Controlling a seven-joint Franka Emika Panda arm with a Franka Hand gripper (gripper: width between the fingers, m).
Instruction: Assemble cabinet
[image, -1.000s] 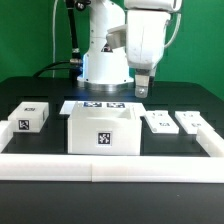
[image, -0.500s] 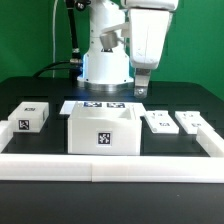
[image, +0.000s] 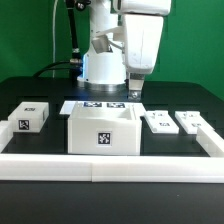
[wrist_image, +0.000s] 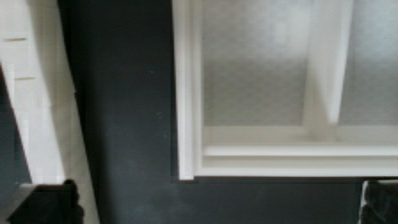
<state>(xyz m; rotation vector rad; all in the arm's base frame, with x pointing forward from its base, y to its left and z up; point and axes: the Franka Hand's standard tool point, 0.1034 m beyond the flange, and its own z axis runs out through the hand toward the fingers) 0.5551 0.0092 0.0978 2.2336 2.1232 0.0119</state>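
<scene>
The cabinet body (image: 103, 131), an open-topped white box with a tag on its front wall, stands in the middle of the table (image: 190, 95). The marker board (image: 100, 104) lies just behind its back edge. On the exterior view's left of the body sits a small tagged block (image: 30, 117), with bare dark table between them. On the right lie two panels side by side, both clear of the body. A white rail (image: 100, 166) runs along in front of it.

The fingers (image: 135, 90) hang above the body's right edge, toward its front, touching nothing. Only the wrist view shows the fingers (wrist_image: 50, 203) spread apart and empty. Beneath them are the body's rim (wrist_image: 185, 100) and inner ledges, with open table beside its outer edge.
</scene>
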